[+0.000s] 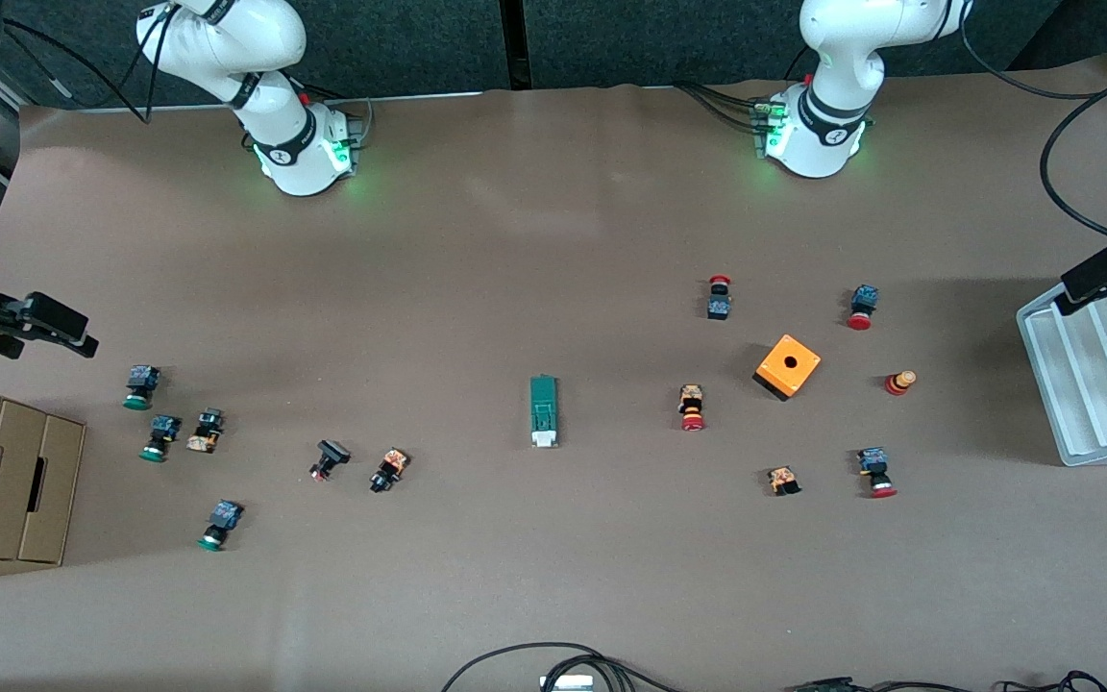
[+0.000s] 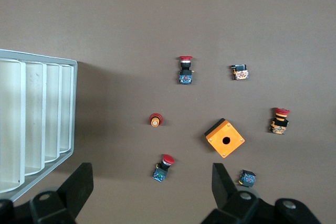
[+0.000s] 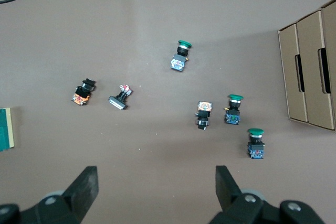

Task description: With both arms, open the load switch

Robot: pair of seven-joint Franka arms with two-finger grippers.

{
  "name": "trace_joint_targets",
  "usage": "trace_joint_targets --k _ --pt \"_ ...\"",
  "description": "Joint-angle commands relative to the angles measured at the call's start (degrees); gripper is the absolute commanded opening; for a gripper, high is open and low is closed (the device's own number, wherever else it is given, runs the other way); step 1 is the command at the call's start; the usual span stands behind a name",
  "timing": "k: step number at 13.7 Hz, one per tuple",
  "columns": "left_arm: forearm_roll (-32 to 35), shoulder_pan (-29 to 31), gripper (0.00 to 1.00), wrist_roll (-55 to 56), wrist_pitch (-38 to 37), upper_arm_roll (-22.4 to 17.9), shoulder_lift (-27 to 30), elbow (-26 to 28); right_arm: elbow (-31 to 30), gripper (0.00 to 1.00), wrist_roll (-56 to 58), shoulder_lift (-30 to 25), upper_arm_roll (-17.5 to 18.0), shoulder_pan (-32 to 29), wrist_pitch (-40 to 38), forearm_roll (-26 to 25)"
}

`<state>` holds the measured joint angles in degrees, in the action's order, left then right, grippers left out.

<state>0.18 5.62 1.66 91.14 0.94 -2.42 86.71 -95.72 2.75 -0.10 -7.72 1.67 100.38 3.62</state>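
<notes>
The brown worktop (image 1: 553, 240) is stretching under everything, and the two white arms are rising from green-lit bases along its robot edge; both are waiting, pulled out to the ends of the worktop. A white ribbed tray (image 1: 1096, 380) is sitting at the left arm's end, and folded cardboard boxes (image 1: 6, 471) are lying at the right arm's end.

The left gripper (image 1: 1106, 272) is hanging over the tray's edge with its fingers (image 2: 79, 182) spread wide and holding nothing. The right gripper (image 1: 44, 322) is hovering above the worktop near the boxes, likewise released, its fingers (image 3: 86, 184) standing well apart and empty.

An orange box (image 1: 788, 365) with a round hole in its top is resting toward the left arm's end, with red-capped pushbuttons (image 1: 693, 407) scattered around it, none touching it.

The load switch (image 1: 544, 410) is lying flat near the middle of the worktop, well apart from both grippers, its dark-green body pointing toward the robots and its white handle end facing the front camera. Only its edge is showing in the right wrist view (image 3: 6, 128).

Green-capped pushbuttons (image 1: 140, 386) are lying loosely grouped toward the right arm's end, near the boxes, with two more small buttons (image 1: 388, 469) sitting between them and the load switch.
</notes>
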Motion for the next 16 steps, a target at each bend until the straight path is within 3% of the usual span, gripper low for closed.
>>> trace_joint_targets --k 1,16 --pt "0.0 0.2 1.0 -0.5 -1.0 0.2 0.1 -0.7 0.4 1.0 0.1 -0.2 0.0 0.6 0.0 -1.9" --pt "0.2 0.1 1.0 -1.0 -0.9 0.0 -0.3 -0.7 1.1 1.0 0.1 0.4 -0.1 0.4 0.3 -2.0"
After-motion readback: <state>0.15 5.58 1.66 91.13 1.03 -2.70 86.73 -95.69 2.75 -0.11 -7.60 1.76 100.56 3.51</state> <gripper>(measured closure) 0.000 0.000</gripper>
